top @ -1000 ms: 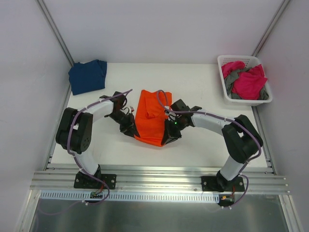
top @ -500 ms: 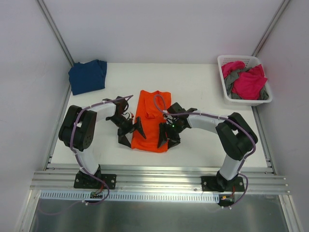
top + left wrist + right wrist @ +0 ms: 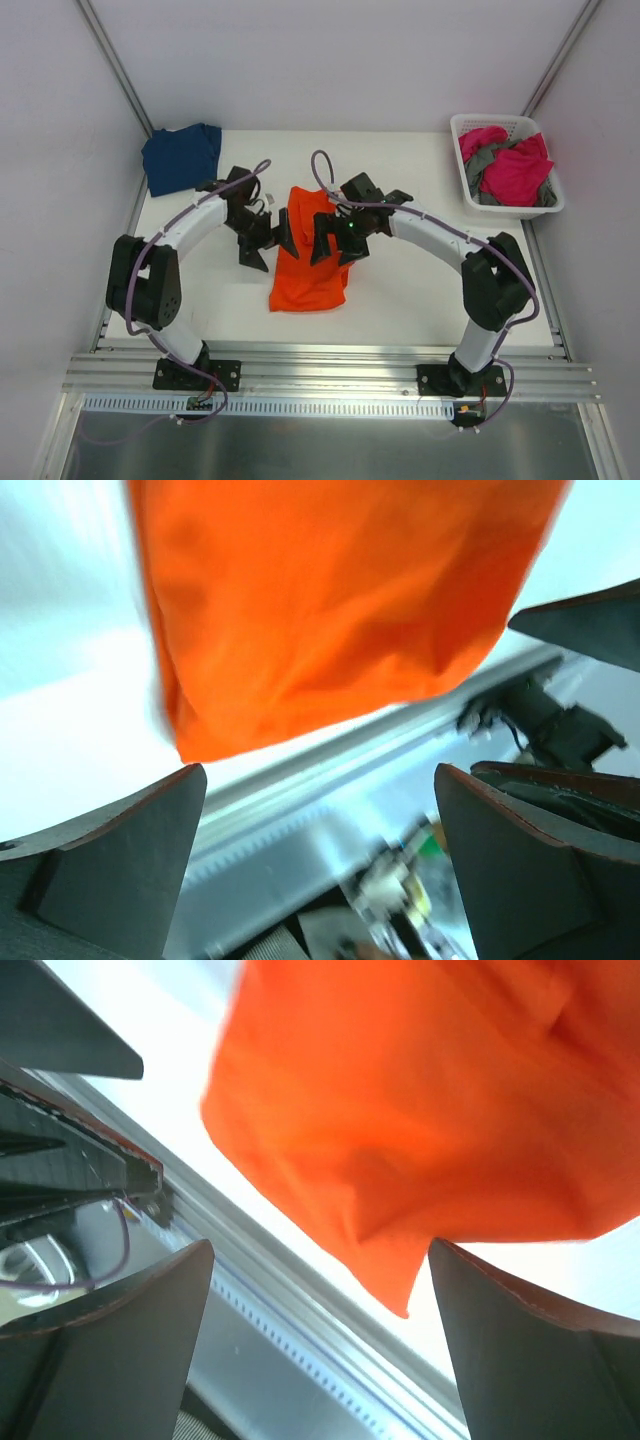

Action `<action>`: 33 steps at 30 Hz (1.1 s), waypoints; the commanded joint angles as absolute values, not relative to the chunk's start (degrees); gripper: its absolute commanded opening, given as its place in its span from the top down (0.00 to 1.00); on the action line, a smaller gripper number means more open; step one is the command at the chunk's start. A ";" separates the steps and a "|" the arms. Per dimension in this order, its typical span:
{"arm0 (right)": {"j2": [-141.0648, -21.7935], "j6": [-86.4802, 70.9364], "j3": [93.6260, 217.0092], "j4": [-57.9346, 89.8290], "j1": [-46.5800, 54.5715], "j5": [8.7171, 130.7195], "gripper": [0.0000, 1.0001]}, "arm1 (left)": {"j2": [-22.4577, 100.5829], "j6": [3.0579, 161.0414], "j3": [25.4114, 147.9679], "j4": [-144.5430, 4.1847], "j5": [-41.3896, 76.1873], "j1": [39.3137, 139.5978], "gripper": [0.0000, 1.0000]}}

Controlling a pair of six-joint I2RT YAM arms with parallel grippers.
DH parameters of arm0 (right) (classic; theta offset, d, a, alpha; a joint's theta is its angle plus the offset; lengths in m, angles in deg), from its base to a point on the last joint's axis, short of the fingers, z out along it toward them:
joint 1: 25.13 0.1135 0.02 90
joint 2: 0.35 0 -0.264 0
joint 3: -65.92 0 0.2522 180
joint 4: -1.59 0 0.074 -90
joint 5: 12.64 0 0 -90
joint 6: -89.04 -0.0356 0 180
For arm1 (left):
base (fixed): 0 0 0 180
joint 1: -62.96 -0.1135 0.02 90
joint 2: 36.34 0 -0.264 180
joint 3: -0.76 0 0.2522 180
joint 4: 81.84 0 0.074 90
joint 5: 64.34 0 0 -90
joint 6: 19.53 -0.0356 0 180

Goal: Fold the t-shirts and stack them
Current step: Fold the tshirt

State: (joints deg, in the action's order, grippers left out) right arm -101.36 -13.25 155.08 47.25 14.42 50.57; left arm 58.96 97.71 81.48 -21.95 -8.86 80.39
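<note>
There's the orange t-shirt (image 3: 310, 280), folded, lying on the desk (image 3: 420, 290), centre, toward the near edge. Left pincer (image 3: 270, 245) hangs at its left side, jaws spread wide, gripping nothing; right pincer (image 3: 335, 242) over its far right part, wide too, empty. Wrist views: bare fingers (image 3: 110, 850), orange cloth beyond them, untouched. Only the top view catches the navy t-shirt (image 3: 182, 157) far left and the pink and grey t-shirts (image 3: 515, 170) in the basket (image 3: 495, 118) far right.

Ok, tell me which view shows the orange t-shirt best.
Top external: the orange t-shirt lies nearly whole in frame, with its outline clear. Both wrist views show only blurred, cropped patches of its cloth along one edge.
</note>
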 commanded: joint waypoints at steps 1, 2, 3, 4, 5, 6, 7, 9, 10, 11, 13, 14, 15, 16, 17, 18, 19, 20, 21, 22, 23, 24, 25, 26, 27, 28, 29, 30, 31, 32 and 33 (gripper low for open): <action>-101.07 -9.31 160.80 49.28 12.67 53.28 0.07 | 54.80 92.01 88.60 -19.91 0.42 78.17 0.01; -101.59 -9.22 161.50 48.93 12.31 53.10 0.07 | 55.06 90.79 90.96 -19.91 1.48 77.73 0.01; -102.73 -8.78 162.38 48.49 11.53 52.84 0.07 | 55.93 90.34 91.94 -19.91 2.36 77.11 0.01; -103.09 -8.61 162.65 47.88 11.17 53.01 0.07 | 56.55 89.99 92.82 -20.09 2.28 75.63 0.01; -103.27 -8.34 162.83 47.70 10.82 53.54 0.07 | 57.25 89.46 94.40 -20.00 2.19 74.92 0.01; -103.36 -7.82 163.09 47.43 10.12 54.59 0.06 | 58.39 88.76 95.20 -20.00 1.93 74.21 0.01; -103.36 -7.55 163.18 46.91 9.76 54.68 0.07 | 58.92 88.40 95.81 -20.17 1.58 73.68 0.01; -103.44 -7.64 162.83 46.21 8.19 53.81 0.07 | 60.50 87.87 97.57 -20.88 1.67 72.71 0.01; -103.88 -8.07 162.57 45.85 7.57 53.80 0.07 | 61.03 88.13 97.84 -21.31 0.27 72.63 0.01; -104.23 -8.16 162.74 45.76 6.43 53.98 0.07 | 61.65 87.96 98.54 -22.27 -0.35 72.62 0.01; -105.55 -8.34 164.48 44.02 5.11 51.09 0.12 | 63.32 88.40 99.24 -23.33 -1.84 72.62 0.01; -107.64 -9.12 165.37 43.57 4.41 50.38 0.12 | 64.02 88.49 100.12 -23.60 -2.63 72.71 0.01; -108.88 -9.83 166.86 43.22 3.18 49.85 0.13 | 65.51 88.40 100.65 -23.86 -3.60 72.71 0.01; -110.02 -10.44 168.35 42.60 2.65 49.41 0.13 | 66.13 88.31 101.18 -23.78 -3.96 72.71 0.01; -113.26 -10.36 172.28 42.34 2.47 48.89 0.13 | 66.66 88.14 101.96 -23.87 -3.96 72.71 0.01; -114.77 -10.27 174.50 42.33 1.94 48.45 0.13 | 67.62 88.31 102.23 -23.87 -4.22 72.80 0.01; -116.61 -10.45 176.52 42.25 1.77 48.01 0.13 | 67.98 88.57 102.58 -24.04 -4.92 72.80 0.01; -118.19 -11.06 180.72 41.81 1.68 47.48 0.13 | 68.07 88.75 102.85 -24.22 -5.62 72.97 0.01; -121.52 -11.67 182.50 41.46 1.50 46.78 0.13 | 67.90 88.75 102.94 -24.48 -5.98 73.50 0.01; -122.94 -12.38 184.52 41.28 1.59 46.77 0.13 | 67.72 88.75 103.20 -24.48 -7.20 73.68 0.01; -124.26 -13.69 186.89 40.84 1.41 46.60 0.12 | 67.72 88.49 103.20 -24.57 -8.60 73.94 0.01; -126.97 -14.31 187.95 39.88 1.32 45.81 0.12 | 67.20 87.97 103.03 -24.74 -11.31 74.64 0.01; -128.04 -14.84 188.66 39.53 1.24 45.63 0.12 | 66.76 87.53 102.77 -24.57 -11.95 74.99 0.01; -129.27 -15.63 189.19 39.35 1.15 45.63 0.12 | 66.14 86.91 101.72 -24.57 -12.57 75.35 0.01; -130.68 -16.94 189.46 38.82 0.97 45.80 0.11 | 65.18 86.73 100.92 -24.40 -14.14 75.78 0.01; -131.47 -17.56 189.46 38.47 0.89 45.37 0.11 | 64.91 86.64 99.44 -24.31 -15.11 76.40 0.01; -131.92 -18.09 189.28 38.38 0.54 44.93 0.11 | 64.65 86.82 98.64 -24.31 -15.99 76.84 0.01; -132.18 -19.31 188.50 38.21 0.45 44.41 0.11 | 64.29 86.82 97.85 -24.22 -16.44 77.19 0.01; -132.53 -19.85 187.80 38.03 0.18 44.23 0.11 | 64.12 86.64 96.62 -24.13 -17.22 78.33 0.01; -132.62 -20.20 187.27 37.94 -0.17 44.05 0.11 | 63.59 86.73 96.00 -24.13 -17.49 78.77 0.01; -132.71 -20.73 186.74 37.94 -0.43 43.61 0.10 | 63.41 86.99 95.13 -24.13 -17.58 79.21 0.01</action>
